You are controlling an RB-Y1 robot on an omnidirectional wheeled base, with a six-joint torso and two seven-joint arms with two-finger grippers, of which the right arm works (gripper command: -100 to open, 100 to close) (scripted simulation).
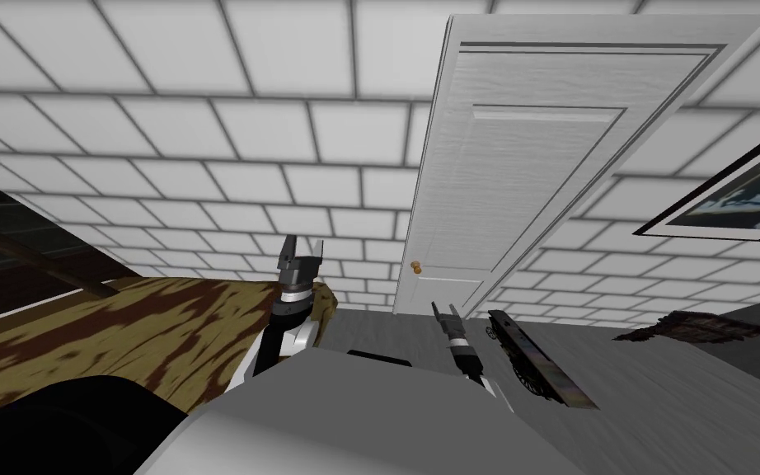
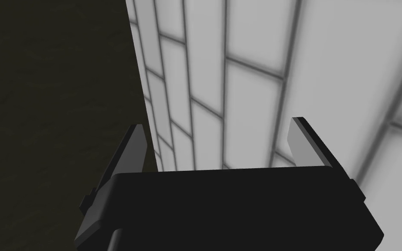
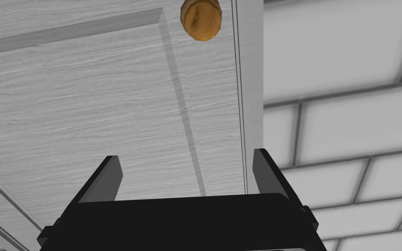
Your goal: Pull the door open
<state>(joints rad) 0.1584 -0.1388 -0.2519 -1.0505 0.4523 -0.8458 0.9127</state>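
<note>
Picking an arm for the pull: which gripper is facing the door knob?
The right gripper: open, it points at the white door, with the brown knob just ahead, untouched. The left gripper, also open, is off to the door's left.

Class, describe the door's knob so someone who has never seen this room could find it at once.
Find the white panelled door in the white tiled wall. Near its edge beside the tiles sits the knob, small and round. Nothing else on the door is orange-brown.
</note>
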